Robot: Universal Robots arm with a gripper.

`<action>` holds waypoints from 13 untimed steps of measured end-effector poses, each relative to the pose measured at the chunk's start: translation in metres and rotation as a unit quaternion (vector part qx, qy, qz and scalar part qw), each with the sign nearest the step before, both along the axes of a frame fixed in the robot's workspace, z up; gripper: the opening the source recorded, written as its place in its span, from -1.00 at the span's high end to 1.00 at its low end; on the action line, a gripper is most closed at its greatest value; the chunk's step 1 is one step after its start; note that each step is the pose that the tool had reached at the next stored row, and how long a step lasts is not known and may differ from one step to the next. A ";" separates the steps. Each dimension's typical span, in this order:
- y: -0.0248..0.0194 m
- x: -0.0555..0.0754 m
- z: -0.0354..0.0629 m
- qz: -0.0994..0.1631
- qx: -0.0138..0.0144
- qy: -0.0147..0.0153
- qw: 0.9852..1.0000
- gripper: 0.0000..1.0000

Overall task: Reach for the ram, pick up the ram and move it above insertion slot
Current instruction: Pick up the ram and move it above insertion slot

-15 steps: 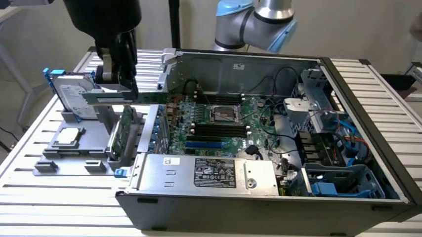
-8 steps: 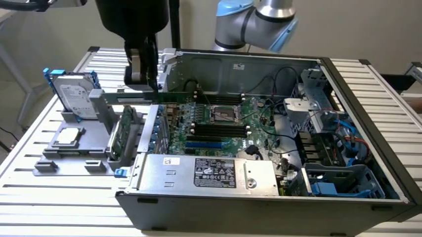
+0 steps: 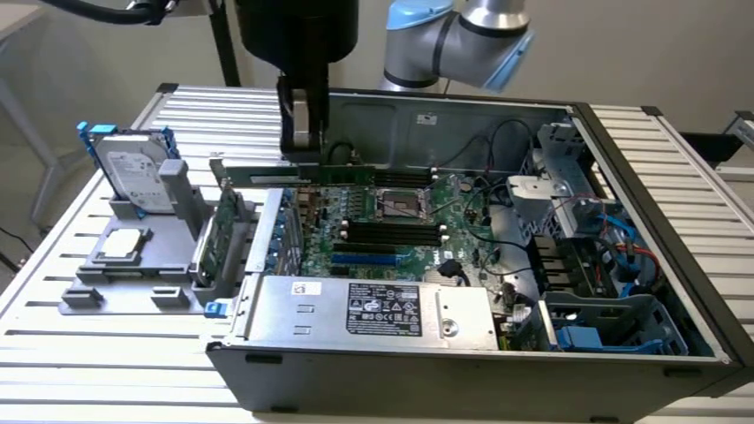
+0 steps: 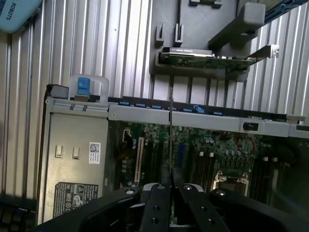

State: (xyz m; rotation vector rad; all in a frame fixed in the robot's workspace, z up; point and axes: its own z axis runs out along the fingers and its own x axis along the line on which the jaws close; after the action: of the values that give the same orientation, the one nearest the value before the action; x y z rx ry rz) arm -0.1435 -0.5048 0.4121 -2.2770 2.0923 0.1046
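Black gripper fingers fill the near edge of the wrist view, clenched on the ram, a long, thin green circuit-board stick seen there edge-on as a narrow line running away from the fingers over the motherboard. In the exterior view the same gripper hangs from the silver and pale-blue robot arm at about eleven o'clock of the open grey computer case, and the ram lies level in its grip, above the green motherboard and just toward twelve o'clock from the row of black memory slots; it is held clear of the board, not seated. Nearest the exterior camera, at six o'clock, sits the grey metal power-supply box with its black label. Outside the case, at nine o'clock on the ribbed aluminium table, a grey plastic fixture holds a silver hard drive in blue rails standing upright, a square processor chip lying flat, and a taller green expansion card standing just beside the case wall.
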 end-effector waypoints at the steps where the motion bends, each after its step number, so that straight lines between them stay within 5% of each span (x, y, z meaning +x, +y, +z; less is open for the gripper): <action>1: 0.0003 0.005 0.0001 0.000 0.000 0.000 1.000 0.74; 7: 0.0057 0.031 -0.0001 0.000 0.000 0.000 1.000 0.74; 13: 0.0208 0.050 -0.0008 0.000 0.000 0.000 1.000 0.74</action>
State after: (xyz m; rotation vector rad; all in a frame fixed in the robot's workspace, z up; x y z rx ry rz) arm -0.0934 -0.4840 0.4113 -2.2772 2.0926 0.1041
